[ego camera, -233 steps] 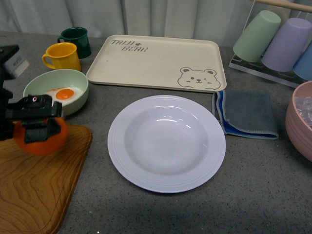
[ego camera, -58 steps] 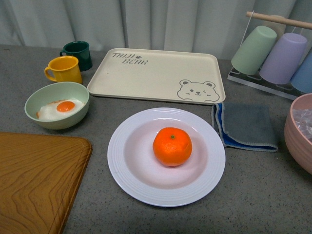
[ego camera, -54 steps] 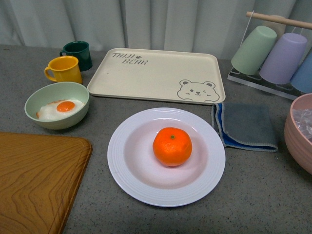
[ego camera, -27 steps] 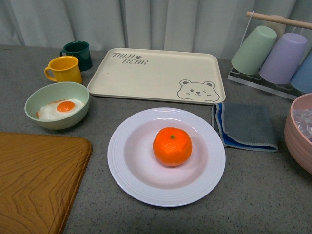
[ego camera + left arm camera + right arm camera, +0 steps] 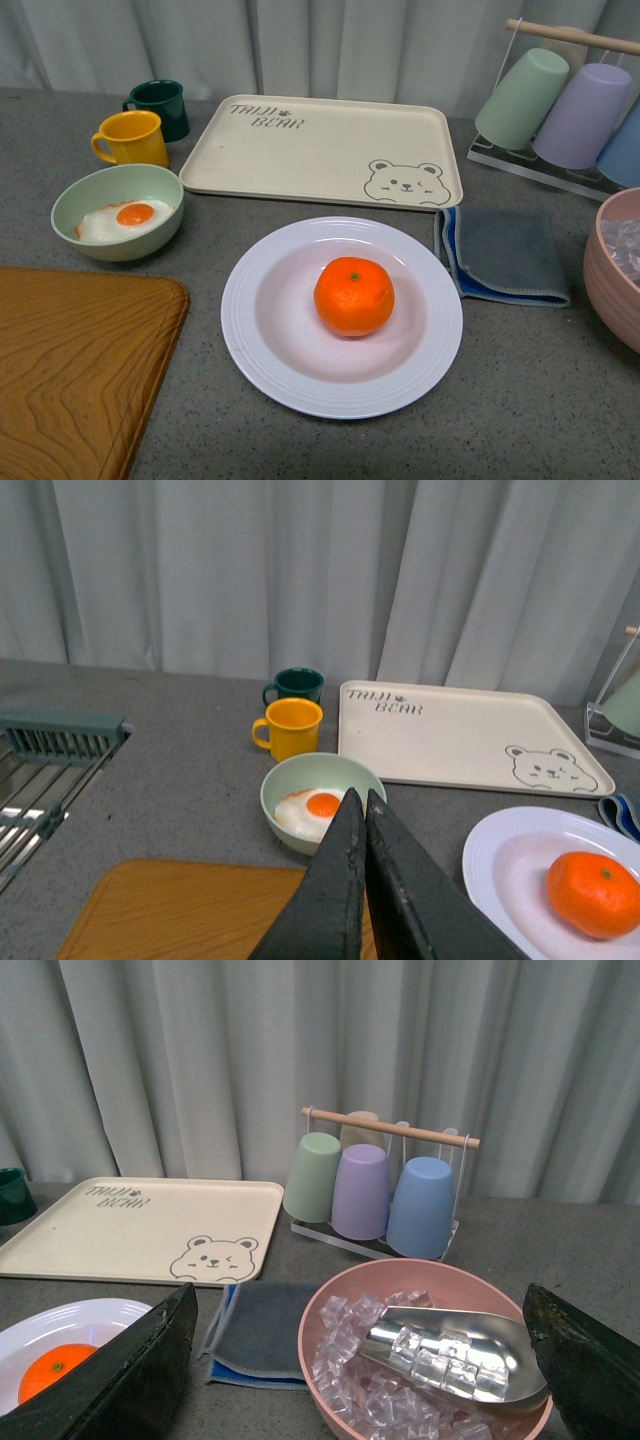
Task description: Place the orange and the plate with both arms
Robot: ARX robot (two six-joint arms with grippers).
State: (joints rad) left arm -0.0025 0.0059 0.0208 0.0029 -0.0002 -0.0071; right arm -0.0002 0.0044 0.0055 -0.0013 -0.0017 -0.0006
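Since my look a few seconds back, the orange (image 5: 353, 296) had gone from the left gripper (image 5: 363, 800), then above the wooden board (image 5: 70, 370), into the well of the plate (image 5: 250, 345), and that arm had dropped out of the front view. The plate sat near the middle of the table (image 5: 520, 410), towards its front edge, with the bear tray (image 5: 320, 150) behind it. On my left wrist feed the left gripper's jaws were pressed together on nothing, over the board's far edge by the green bowl (image 5: 290, 785); the orange lay well apart from it, off to the right. The right gripper (image 5: 357, 1305) hung with its jaws spread wide and empty, near the pink bowl (image 5: 330, 1330) of ice at the table's right edge, the orange well clear of it.
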